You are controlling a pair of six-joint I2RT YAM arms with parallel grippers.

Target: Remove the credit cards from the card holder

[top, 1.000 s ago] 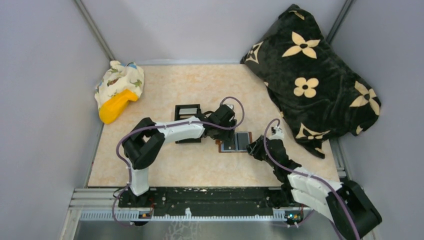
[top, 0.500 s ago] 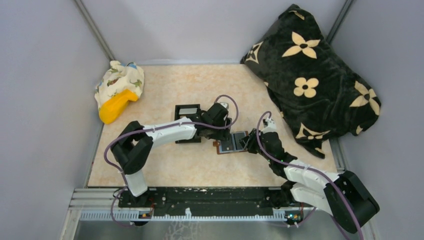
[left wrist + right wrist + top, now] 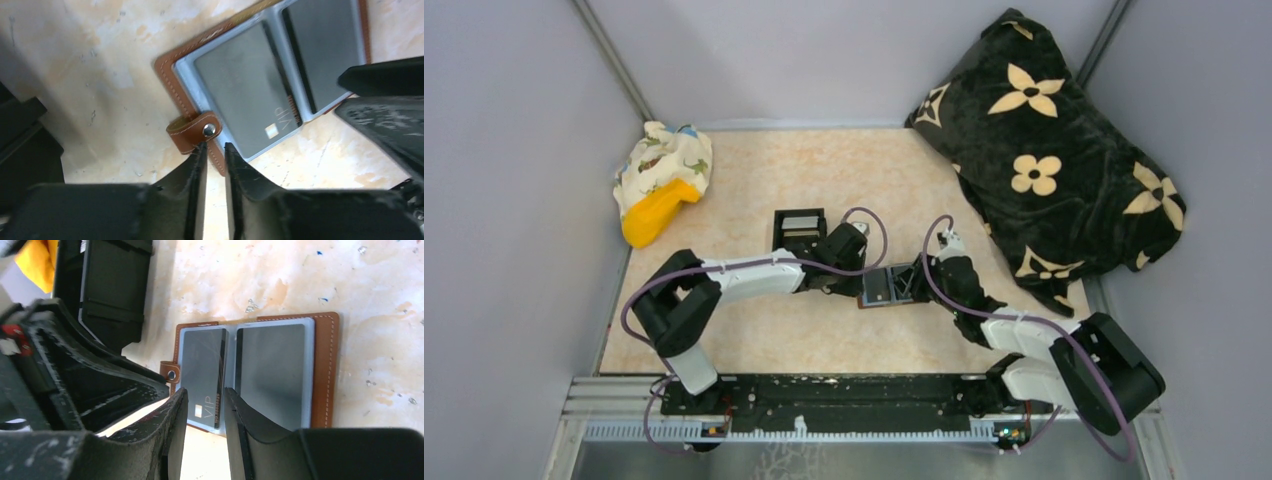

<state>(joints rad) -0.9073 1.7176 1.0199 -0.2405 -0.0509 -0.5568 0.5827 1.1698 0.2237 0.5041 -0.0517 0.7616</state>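
The card holder (image 3: 891, 287) lies open and flat on the table, reddish-brown outside (image 3: 325, 365), blue-grey inside. A grey VIP card (image 3: 245, 95) sits in its left pocket and a second grey card (image 3: 272, 370) in the right pocket. My left gripper (image 3: 215, 146) is at the holder's left edge, its tips right at the small brown tab (image 3: 194, 131), jaws a narrow gap apart with the stitched edge between them. My right gripper (image 3: 205, 391) hovers at the near edge of the VIP card (image 3: 202, 365), jaws slightly apart, holding nothing.
A black box-like stand (image 3: 799, 232) sits just left of the holder. A patterned cloth (image 3: 669, 160) with a yellow object (image 3: 656, 212) lies at the back left. A black flowered blanket (image 3: 1054, 150) fills the back right. The two grippers are close together over the holder.
Both arms have stretched closer to the card holder. The left gripper came across to the tab edge; the right gripper moved left over the holder.
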